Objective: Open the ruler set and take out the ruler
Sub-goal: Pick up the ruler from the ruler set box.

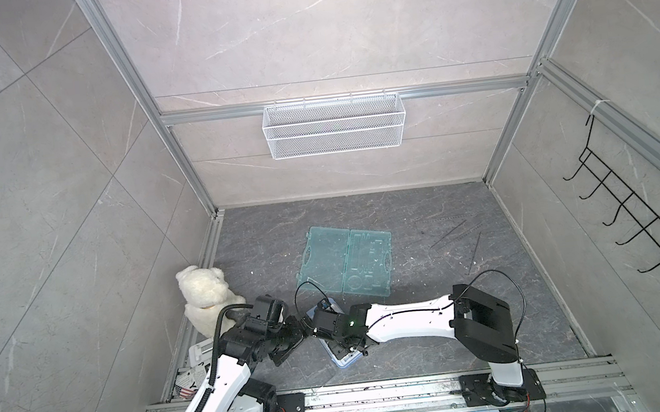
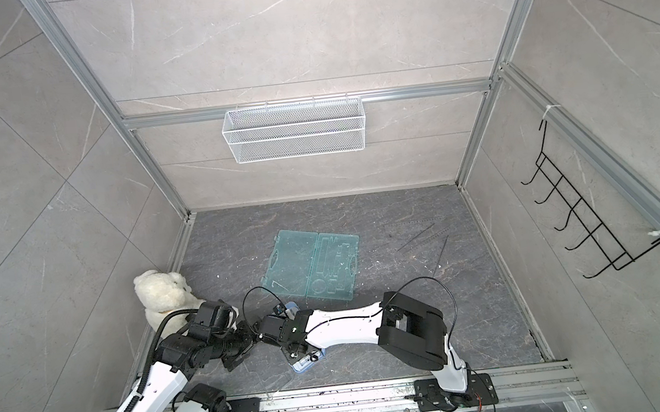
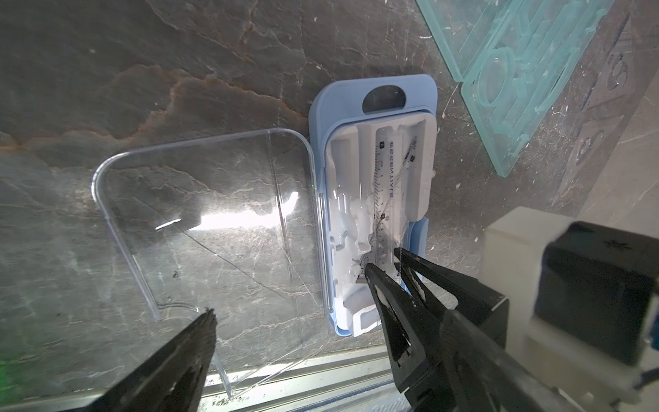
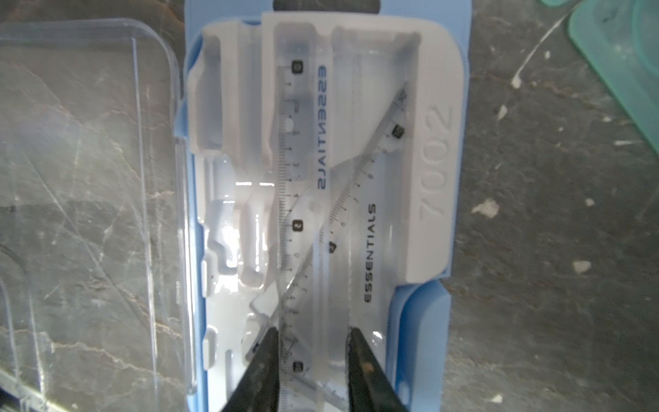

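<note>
On the dark stone tabletop (image 1: 265, 239), my right gripper (image 4: 310, 331) narrowly straddles the clear plastic ruler (image 4: 299, 149), grip uncertain; left gripper (image 1: 290, 343) gapes wide.

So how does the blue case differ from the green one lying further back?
The blue case has a clear lid folded open beside a white tray holding see-through rulers. The green case is tinted green in both halves, and its slots look empty. The right gripper has its jaws astride the rulers' end in the blue case, while the green case lies untouched. Both lie opened flat.
</note>
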Robot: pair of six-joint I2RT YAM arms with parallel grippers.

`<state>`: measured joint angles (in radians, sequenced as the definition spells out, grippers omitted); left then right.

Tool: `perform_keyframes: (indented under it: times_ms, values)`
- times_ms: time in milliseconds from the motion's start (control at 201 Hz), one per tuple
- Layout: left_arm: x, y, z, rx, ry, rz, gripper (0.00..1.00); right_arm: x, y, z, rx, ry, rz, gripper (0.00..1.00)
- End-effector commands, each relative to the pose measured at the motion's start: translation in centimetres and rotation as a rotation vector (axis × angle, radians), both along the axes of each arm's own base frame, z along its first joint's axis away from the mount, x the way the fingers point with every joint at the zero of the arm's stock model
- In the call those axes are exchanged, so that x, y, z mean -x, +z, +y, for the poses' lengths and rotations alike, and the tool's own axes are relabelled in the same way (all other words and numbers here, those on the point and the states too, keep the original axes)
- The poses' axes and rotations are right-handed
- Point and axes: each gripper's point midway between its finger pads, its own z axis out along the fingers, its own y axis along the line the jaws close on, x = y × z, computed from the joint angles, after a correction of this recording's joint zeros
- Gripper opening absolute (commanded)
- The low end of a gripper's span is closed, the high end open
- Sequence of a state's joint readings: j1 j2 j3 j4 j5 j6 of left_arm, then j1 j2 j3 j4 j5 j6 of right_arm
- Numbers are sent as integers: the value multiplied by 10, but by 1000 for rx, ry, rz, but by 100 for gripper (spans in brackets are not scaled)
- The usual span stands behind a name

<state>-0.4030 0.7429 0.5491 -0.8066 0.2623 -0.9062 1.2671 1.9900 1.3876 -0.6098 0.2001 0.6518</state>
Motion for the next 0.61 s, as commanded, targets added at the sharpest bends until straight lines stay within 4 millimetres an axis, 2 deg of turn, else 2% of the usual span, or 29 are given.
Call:
perform_keyframes:
  times_ms: [0,602]
  values:
    - [1,0,2,0,11,6,100,-5,16,-2,-8,-11,-41,31]
    - [-6,6,-5,23,-13,-25,100,-17,33,-9,-30,-39,-70,31]
